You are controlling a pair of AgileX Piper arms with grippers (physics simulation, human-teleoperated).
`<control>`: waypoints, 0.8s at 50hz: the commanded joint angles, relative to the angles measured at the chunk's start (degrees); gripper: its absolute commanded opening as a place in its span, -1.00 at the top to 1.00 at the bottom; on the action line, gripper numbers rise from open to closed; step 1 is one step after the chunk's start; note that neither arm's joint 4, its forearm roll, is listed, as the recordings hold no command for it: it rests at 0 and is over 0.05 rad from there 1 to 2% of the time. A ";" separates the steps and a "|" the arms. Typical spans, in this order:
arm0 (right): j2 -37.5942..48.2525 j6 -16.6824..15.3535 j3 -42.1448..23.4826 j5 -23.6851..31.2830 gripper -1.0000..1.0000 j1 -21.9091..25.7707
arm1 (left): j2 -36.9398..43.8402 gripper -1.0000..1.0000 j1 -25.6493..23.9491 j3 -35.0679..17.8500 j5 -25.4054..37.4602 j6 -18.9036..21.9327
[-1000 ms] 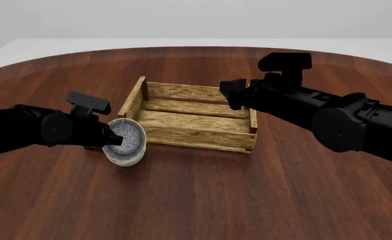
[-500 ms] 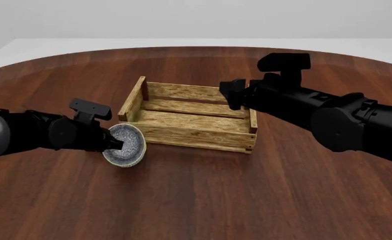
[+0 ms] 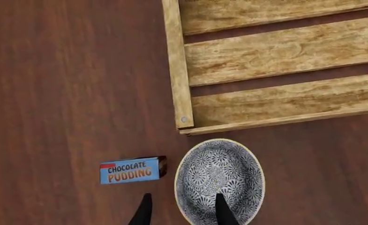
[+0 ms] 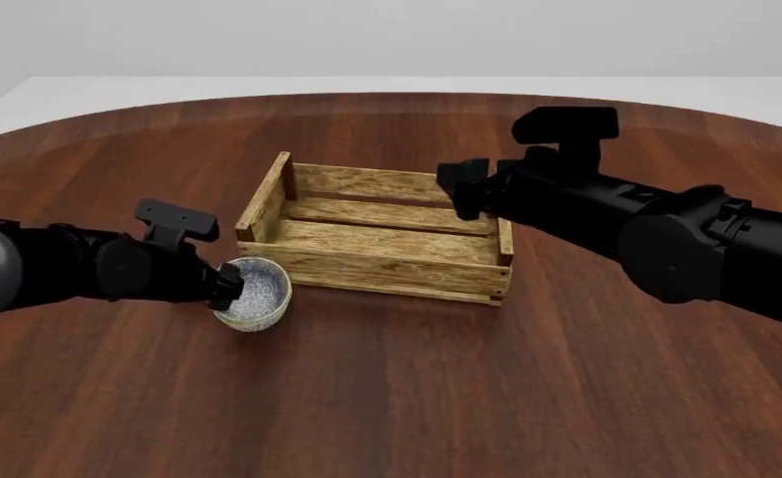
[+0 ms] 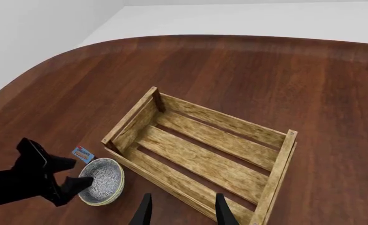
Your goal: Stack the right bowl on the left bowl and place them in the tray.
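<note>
Left hand [image 4: 226, 289] open astride the rim of the stacked bowls [image 4: 255, 295], which rest on the counter [image 4: 391, 398] beside the tray [image 4: 378, 234]; lower bowl largely hidden. Right hand [image 5: 180, 212] released above tray.

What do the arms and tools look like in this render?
Both arms are matte black throughout, with rounded, bulky links; the left arm shows a grey rounded joint at the picture's edge. Each carries a boxy black block on top near the wrist. The left tool and right tool each end in two thin, tapered black fingers. No cables or markings are visible.
</note>
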 commanded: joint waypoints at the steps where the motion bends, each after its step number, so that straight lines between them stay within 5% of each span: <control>1: 0.06 -0.01 -0.04 0.06 -1.00 0.02 | -0.88 -1.00 0.02 0.01 0.18 0.20; 16: 0.13 -0.07 -0.07 0.07 -1.00 0.05 | -9.02 -1.00 -1.63 1.11 2.38 0.91; 24: 0.64 -0.06 -0.12 -0.13 -1.00 0.23 | -14.30 -1.00 -2.86 3.05 3.37 4.43; 40: -1.35 -0.03 0.59 0.25 -1.00 0.29 | -14.02 -1.00 -7.05 5.38 1.09 7.58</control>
